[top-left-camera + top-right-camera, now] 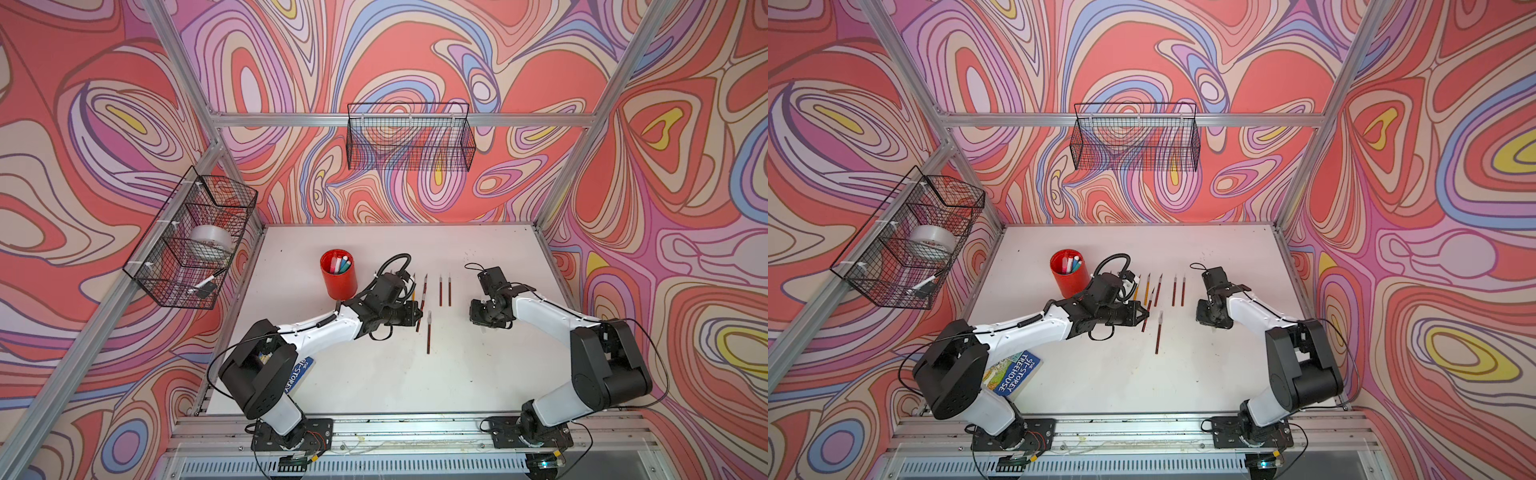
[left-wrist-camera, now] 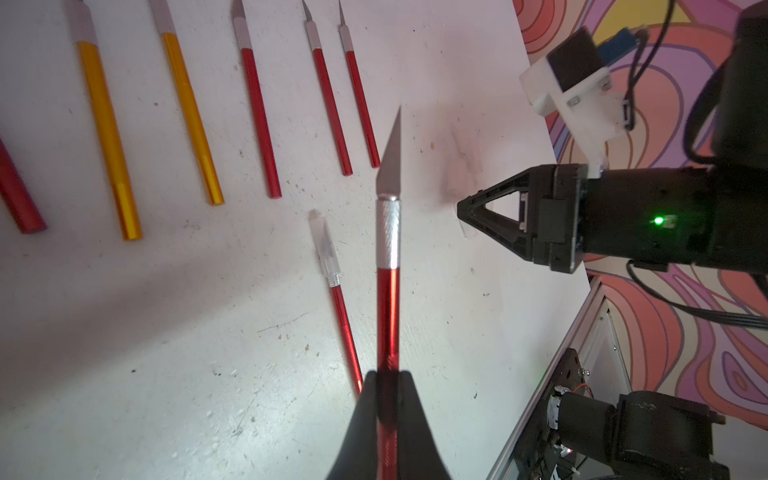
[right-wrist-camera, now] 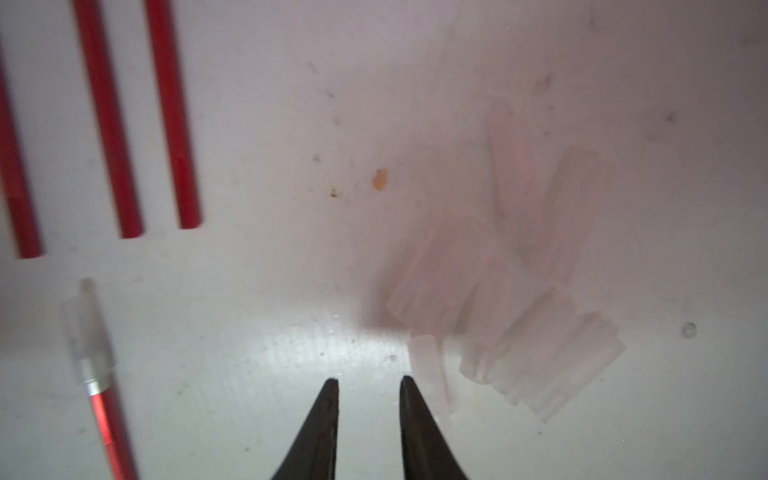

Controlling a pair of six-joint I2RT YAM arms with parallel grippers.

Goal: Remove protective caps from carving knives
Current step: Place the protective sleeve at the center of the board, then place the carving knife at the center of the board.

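Note:
My left gripper (image 2: 388, 374) is shut on the red handle of a carving knife (image 2: 388, 232), whose bare blade points toward the back of the table. A second red knife (image 2: 338, 299) lies on the table beside it with a translucent protective cap (image 2: 324, 241) on its tip. In both top views this capped knife (image 1: 428, 332) (image 1: 1158, 332) lies alone in front of the row. My right gripper (image 3: 370, 380) stands open and empty, low over the table. One loose cap (image 3: 428, 365) lies beside one of its fingers, next to a pile of several caps (image 3: 498, 282).
Uncapped yellow knives (image 2: 108, 137) and red knives (image 2: 259, 120) lie in a row on the white table (image 1: 374, 374). A red cup of markers (image 1: 338, 279) stands at the back left, a book (image 1: 1013, 372) at the front left. Wire baskets (image 1: 409, 137) (image 1: 195, 241) hang on the walls.

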